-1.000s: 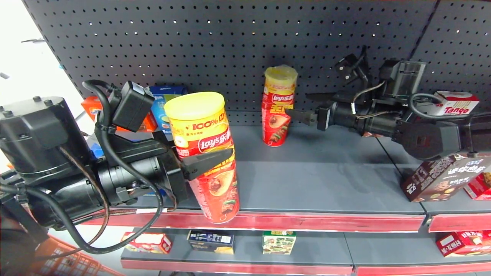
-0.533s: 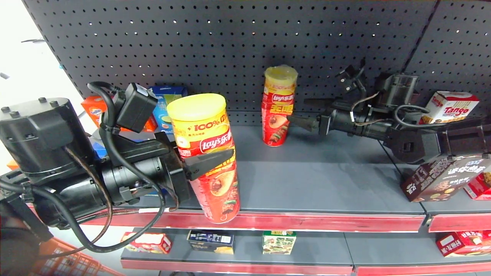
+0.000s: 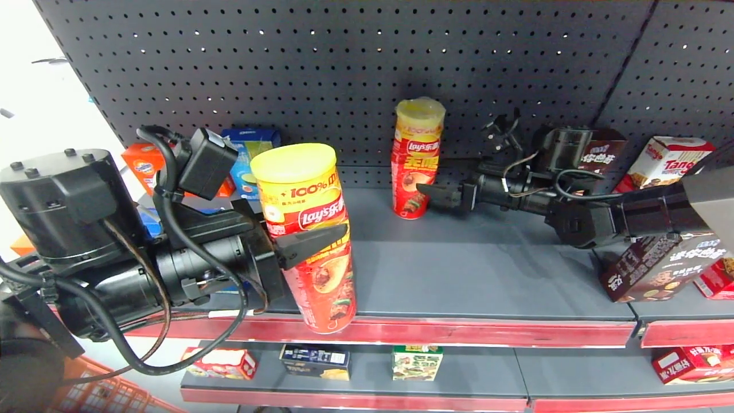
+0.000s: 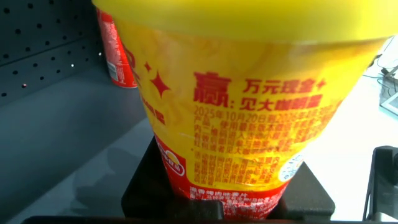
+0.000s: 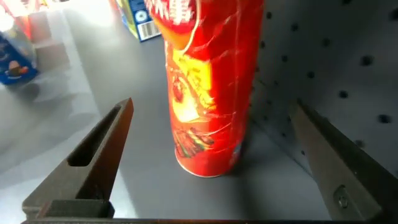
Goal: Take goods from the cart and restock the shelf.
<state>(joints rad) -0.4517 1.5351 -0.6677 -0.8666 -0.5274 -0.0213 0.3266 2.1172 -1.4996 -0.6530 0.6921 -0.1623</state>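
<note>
Gripping a chip can [image 3: 298, 189] upright in the left claw [image 3: 321, 244], closed on it over the shelf's [image 3: 470, 275] front edge, barely shifted. Farther back, sunk lower over the last second: right claw [image 3: 430, 192], spread wide and empty, just beside the second can [image 3: 416, 155] by the rear panel. Suggests one stocked, one left to place

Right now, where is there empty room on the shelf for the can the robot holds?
The big bare patch is the grey middle of the shelf, between the held can, the back can and the brown box at the right. It is crowded near the blue box at the left, and around the back can, where the right fingers straddle it.
</note>
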